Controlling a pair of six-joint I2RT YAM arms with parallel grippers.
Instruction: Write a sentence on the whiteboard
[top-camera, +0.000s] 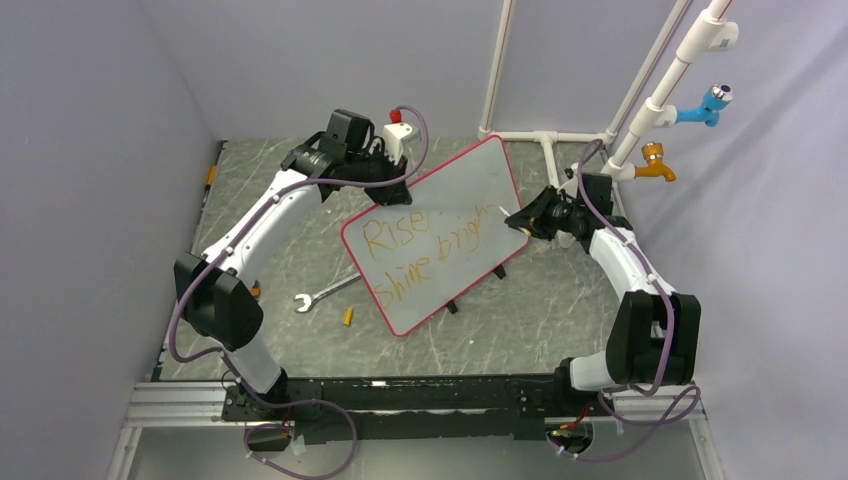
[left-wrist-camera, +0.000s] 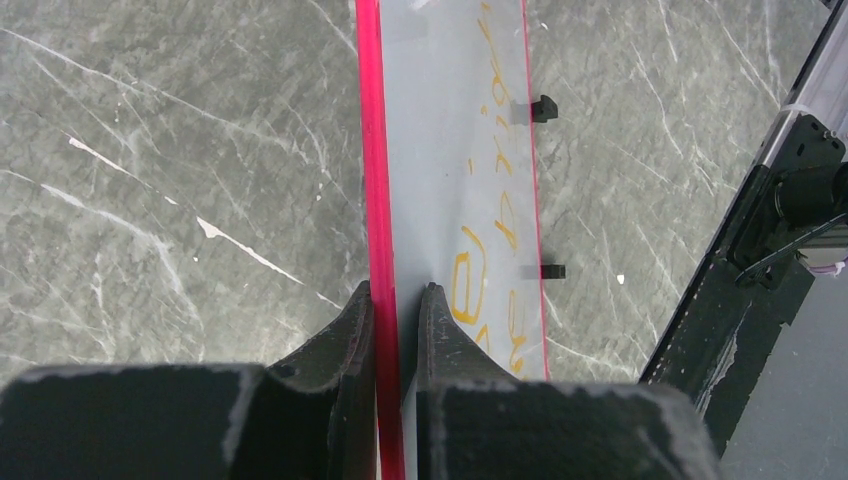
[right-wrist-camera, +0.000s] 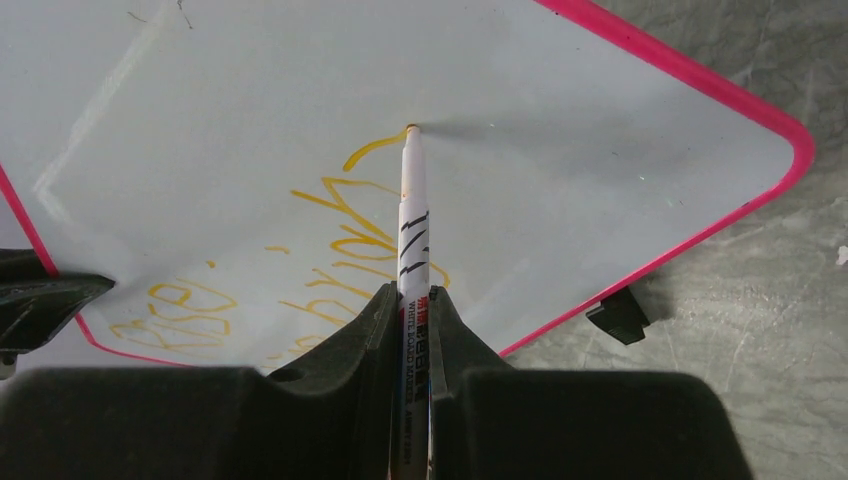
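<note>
The whiteboard (top-camera: 450, 190), white with a red-pink rim, lies tilted across the middle of the table. The sentence (top-camera: 420, 250) on it is thin orange handwriting in two rows, roughly "Rise shine bright". My left gripper (top-camera: 392, 185) is shut on the board's far rim; the left wrist view shows its fingertips (left-wrist-camera: 398, 292) clamping the rim of the whiteboard (left-wrist-camera: 440, 150). My right gripper (top-camera: 518, 218) is shut on a white marker (right-wrist-camera: 412, 230). Its orange tip touches the whiteboard (right-wrist-camera: 560, 130) at the end of the last stroke of the sentence (right-wrist-camera: 340, 250).
A silver wrench (top-camera: 322, 293) and a small yellow piece (top-camera: 348, 317) lie left of the board's near corner. Black clip feet (top-camera: 452, 307) stick out from its near edge. White pipes with a blue tap (top-camera: 712, 103) and an orange tap (top-camera: 655, 165) stand at the back right.
</note>
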